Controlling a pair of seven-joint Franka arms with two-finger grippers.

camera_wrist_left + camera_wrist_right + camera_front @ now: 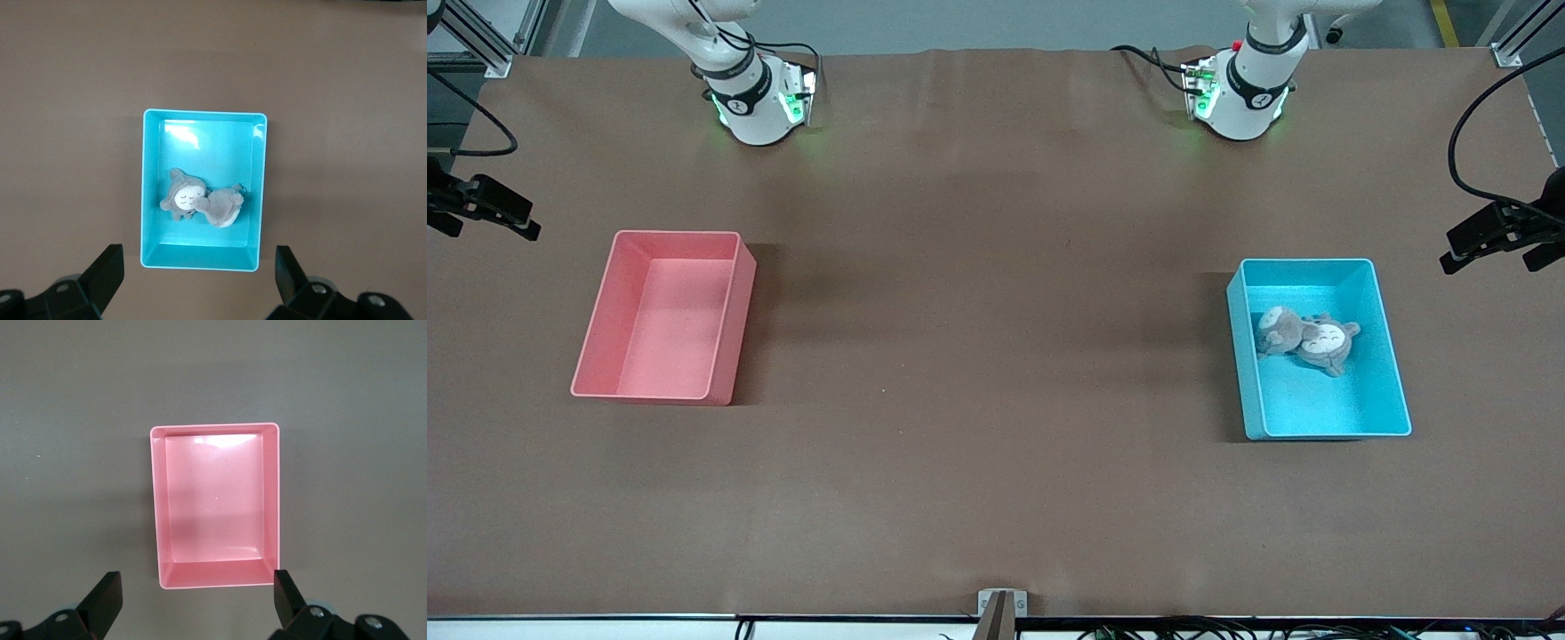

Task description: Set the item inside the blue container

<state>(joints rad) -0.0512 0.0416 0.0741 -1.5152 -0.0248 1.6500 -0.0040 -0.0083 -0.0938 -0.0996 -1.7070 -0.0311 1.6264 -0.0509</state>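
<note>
Already the left gripper (197, 280) hangs wide open and empty over the blue container (1394, 391), where the plush toy (1307, 338) lies inside. Over the pink bin (729, 338) (nothing in it) the right gripper (197, 600) waits, equally spread, holding nothing. Judging by this, the desk (996, 356) task looks done, with 0 items left outside.

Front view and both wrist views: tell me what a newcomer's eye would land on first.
The blue container stands out toward the left arm's end of the brown table, with a small grey plush toy lying inside it. The pink bin sits empty toward the right arm's end. The left hand is open high over the blue container, and the right hand is open high over the pink bin.
</note>
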